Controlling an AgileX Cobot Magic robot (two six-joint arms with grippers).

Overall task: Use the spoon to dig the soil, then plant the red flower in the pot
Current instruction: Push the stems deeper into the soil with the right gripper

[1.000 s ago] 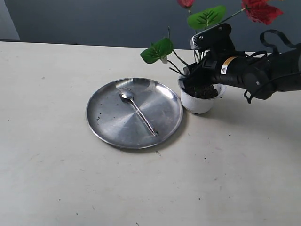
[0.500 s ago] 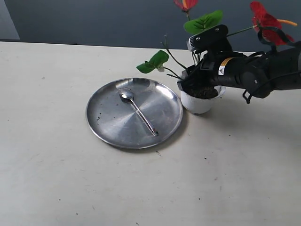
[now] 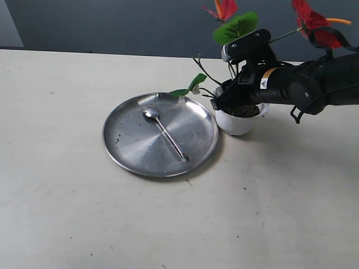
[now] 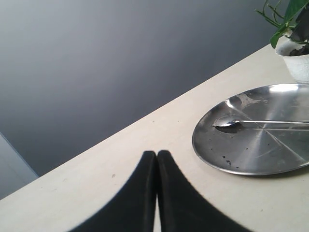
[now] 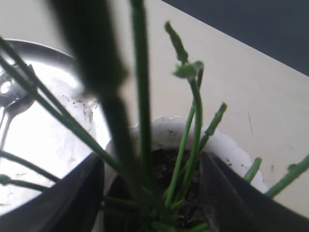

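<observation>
The white pot stands just right of the steel plate, with dark soil in its mouth. The red flower rises out of it, its green stems rooted in the soil. My right gripper hangs over the pot; in the right wrist view it is open, one finger on each side of the stems, neither pressing them. The spoon lies on the plate, seen too from the left wrist. My left gripper is shut and empty, high over the table short of the plate, and outside the exterior view.
The round steel plate carries a few soil crumbs and almost touches the pot. A low green leaf hangs over the plate's far rim. The dark back wall runs behind the table's far edge.
The flower has swung in the pot: the low left leaf dropped toward the plate's rim and the blooms shifted. My right gripper edged slightly left over the pot. Spoon and plate stayed still.
</observation>
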